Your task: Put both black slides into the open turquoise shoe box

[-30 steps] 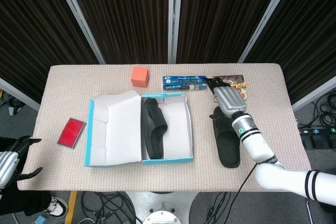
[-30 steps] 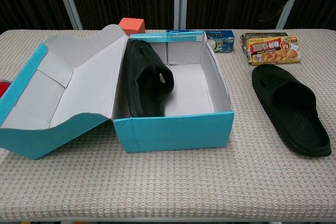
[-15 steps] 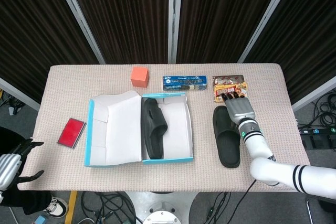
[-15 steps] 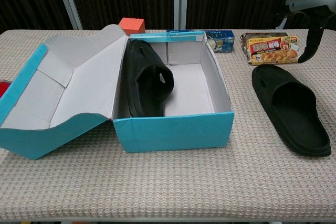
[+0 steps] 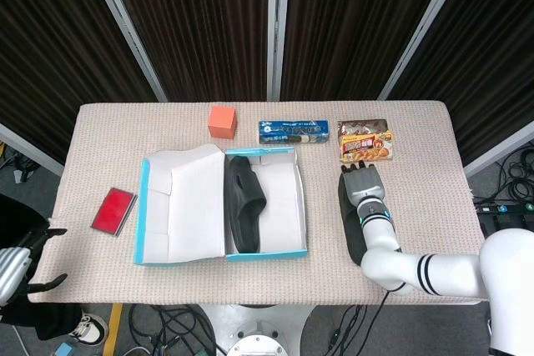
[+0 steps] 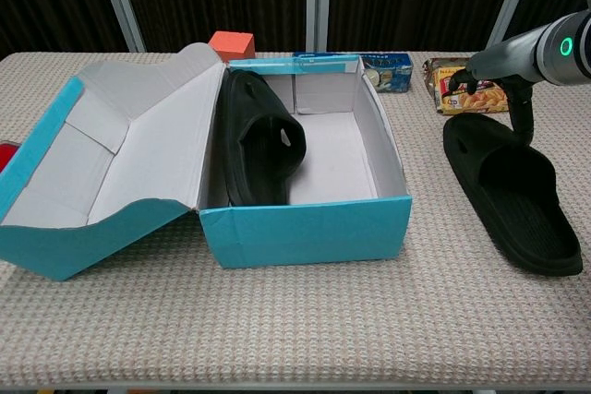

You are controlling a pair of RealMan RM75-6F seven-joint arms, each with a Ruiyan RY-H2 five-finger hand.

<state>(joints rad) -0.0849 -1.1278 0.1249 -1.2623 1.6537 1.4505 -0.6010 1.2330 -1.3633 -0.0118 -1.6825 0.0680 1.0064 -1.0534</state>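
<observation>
Counter (image 5: 434, 131), beige woven cover, carries everything. Turquoise shoe box (image 5: 265, 249) sits mid-counter toward the front edge, lid (image 5: 179, 206) folded open to its left. One black slide (image 5: 243, 203) stands on its side inside the box, against the left wall. Second black slide (image 6: 510, 191) lies flat on the counter right of the box, well apart from it, sole down. Right hand (image 5: 361, 186) hovers over that slide's far end, fingers pointing down, nothing gripped; contact with the slide unclear. Left hand (image 5: 18, 263) off the counter's front-left corner, fingers spread, empty. Along the far edge: blue packet (image 5: 292, 132), snack pack (image 5: 365, 140), orange cube (image 5: 222, 121). Red card (image 5: 113, 210) near the left edge
</observation>
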